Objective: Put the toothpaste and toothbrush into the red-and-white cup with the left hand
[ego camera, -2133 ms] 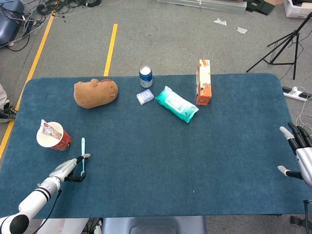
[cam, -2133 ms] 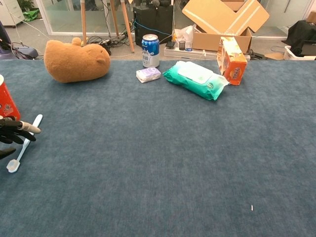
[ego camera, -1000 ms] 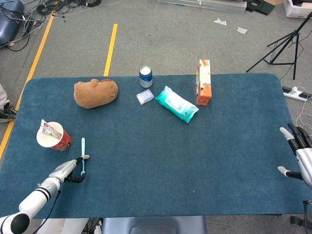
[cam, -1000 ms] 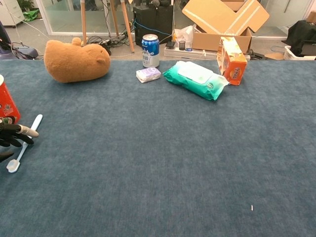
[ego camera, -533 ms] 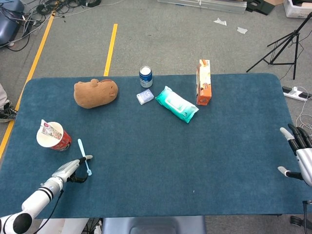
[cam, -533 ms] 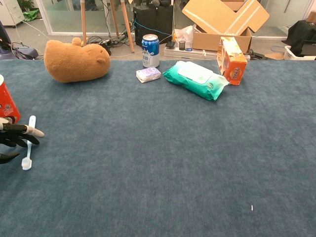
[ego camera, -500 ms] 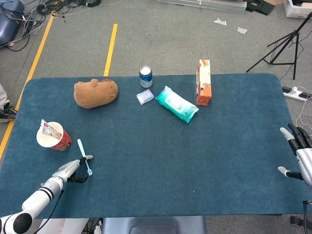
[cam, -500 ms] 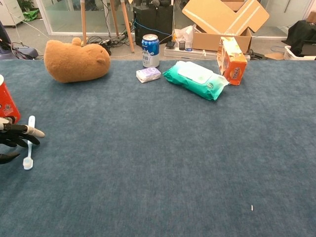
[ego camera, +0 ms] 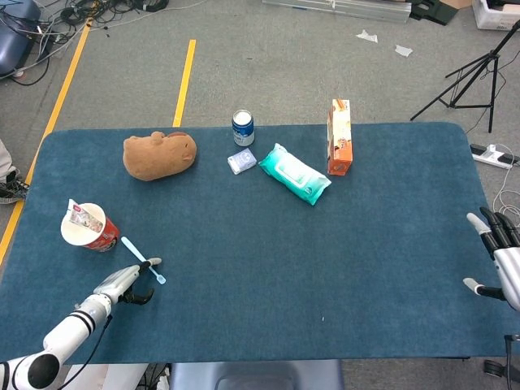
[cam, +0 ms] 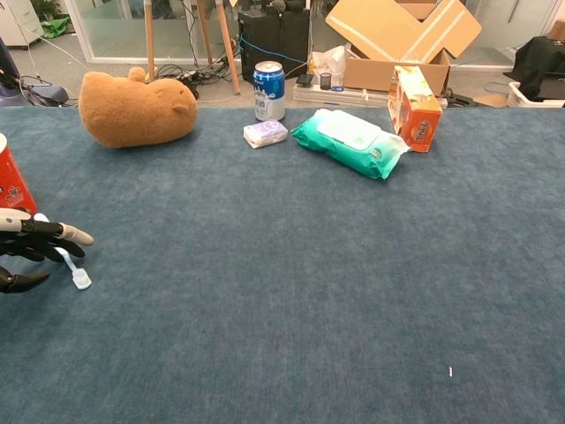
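The light blue toothbrush [ego camera: 140,258] lies slanted on the blue table [ego camera: 325,244], its head [cam: 81,281] pointing right and toward me. My left hand [ego camera: 128,283] is at the table's near left, and its fingers [cam: 53,234] lie across the brush handle with the thumb apart below. The red-and-white cup [ego camera: 88,228] stands just left of the brush; a white tube, the toothpaste [ego camera: 77,214], sticks out of it. Only the cup's red edge [cam: 11,187] shows in the chest view. My right hand [ego camera: 497,253] hovers off the table's right edge, fingers spread and holding nothing.
A brown plush animal [ego camera: 159,155] lies at the back left. A blue can [ego camera: 243,127], a small tissue pack [ego camera: 241,161], a green wipes pack [ego camera: 294,173] and an orange carton [ego camera: 340,136] stand along the back middle.
The toothbrush has swung under my left fingers, its head moving right and slightly away from me, from nearly straight to slanted. My left hand shifted slightly right. The right hand has not moved.
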Tool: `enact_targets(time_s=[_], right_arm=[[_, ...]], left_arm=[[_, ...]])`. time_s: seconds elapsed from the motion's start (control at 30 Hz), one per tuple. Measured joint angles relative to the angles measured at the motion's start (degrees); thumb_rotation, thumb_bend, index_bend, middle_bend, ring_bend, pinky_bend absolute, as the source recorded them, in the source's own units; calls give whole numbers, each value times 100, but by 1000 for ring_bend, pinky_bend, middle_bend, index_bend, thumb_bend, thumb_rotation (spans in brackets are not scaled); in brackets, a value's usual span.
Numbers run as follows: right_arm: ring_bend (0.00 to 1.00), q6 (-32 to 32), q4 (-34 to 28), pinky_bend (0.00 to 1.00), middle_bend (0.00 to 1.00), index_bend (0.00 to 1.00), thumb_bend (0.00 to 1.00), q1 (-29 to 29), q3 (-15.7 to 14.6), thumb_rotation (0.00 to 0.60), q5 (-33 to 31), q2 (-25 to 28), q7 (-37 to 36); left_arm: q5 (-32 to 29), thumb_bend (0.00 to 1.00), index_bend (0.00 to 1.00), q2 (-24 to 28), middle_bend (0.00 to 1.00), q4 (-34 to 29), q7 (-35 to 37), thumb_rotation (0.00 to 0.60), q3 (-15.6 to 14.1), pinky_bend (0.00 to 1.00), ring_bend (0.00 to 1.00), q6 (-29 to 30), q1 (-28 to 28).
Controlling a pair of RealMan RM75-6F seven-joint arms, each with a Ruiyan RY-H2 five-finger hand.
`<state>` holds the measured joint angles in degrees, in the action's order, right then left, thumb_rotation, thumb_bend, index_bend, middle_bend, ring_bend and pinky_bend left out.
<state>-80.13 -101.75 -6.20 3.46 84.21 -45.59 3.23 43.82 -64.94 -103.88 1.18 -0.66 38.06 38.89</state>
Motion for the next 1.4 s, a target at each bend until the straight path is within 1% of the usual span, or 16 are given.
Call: enact_targets(time_s=[0.37,0.73,0.97,1.1,1.17,1.23,1.4], right_arm=[[0,13,29,316,0,0,0,-5,-7,600,13,-22,-15],[0,43,34,316,0,0,0,-12,-16,600,5,-26,-4],[0,31,24,316,0,0,0,-11,-12,600,13,-6,-15],[0,20,0,316,0,0,0,-14,-12,600,43,1,-8],[0,18,-15,316,0,0,0,-18,-12,600,54,4,9],[0,17,-34,316,0,0,0,-23,-12,600,64,7,25],[0,6,-106,316,0,0,0,-33,-4,600,81,26,100]], left_arm=[[-83,517,29,-87,102,37,-65,600,9,24,89,-9,103],[-203,518,29,-225,87,149,-72,600,101,24,78,11,221],[-147,518,29,-114,84,-70,-48,600,108,34,64,26,210],[75,517,29,83,81,-343,-29,600,120,167,38,46,174],[223,508,30,149,81,-435,-31,600,135,181,38,112,142],[436,499,56,197,81,-509,-46,600,157,188,40,260,87],[1143,497,195,213,98,-535,-310,600,168,199,64,841,-72]])
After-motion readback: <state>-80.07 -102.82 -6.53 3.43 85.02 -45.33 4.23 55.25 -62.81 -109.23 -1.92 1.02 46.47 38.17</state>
